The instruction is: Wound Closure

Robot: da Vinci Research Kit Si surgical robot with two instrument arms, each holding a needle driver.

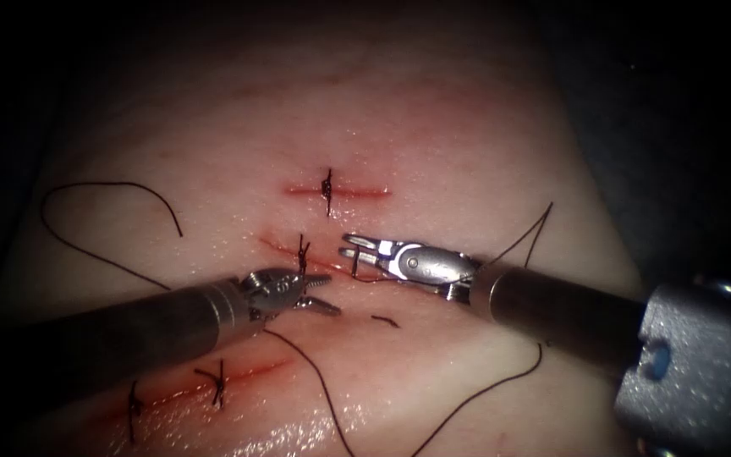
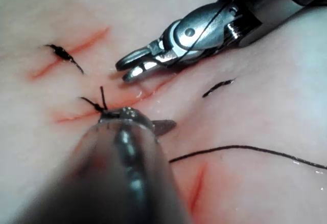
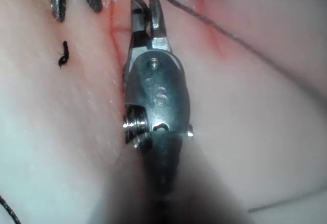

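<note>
Three cuts cross the tissue [image 1: 433, 144], carrying four knots; both tools, left tool [image 1: 319, 292] and right tool [image 1: 350, 246], gape beside one cut thread end [image 1: 385, 320].

Both tools converge on the middle cut [image 1: 298, 254] of the tissue [image 1: 433, 127]. The left tool [image 1: 319, 292] and right tool [image 1: 357, 245], jaws parted, leave only a narrow gap between their tips. A knot [image 1: 302, 251] stands there. Thread [image 1: 501, 385] loops across the near tissue; a cut end of thread [image 1: 385, 321] lies nearby. The far tissue beyond the far stitch [image 1: 327, 188] is unobstructed.
</note>
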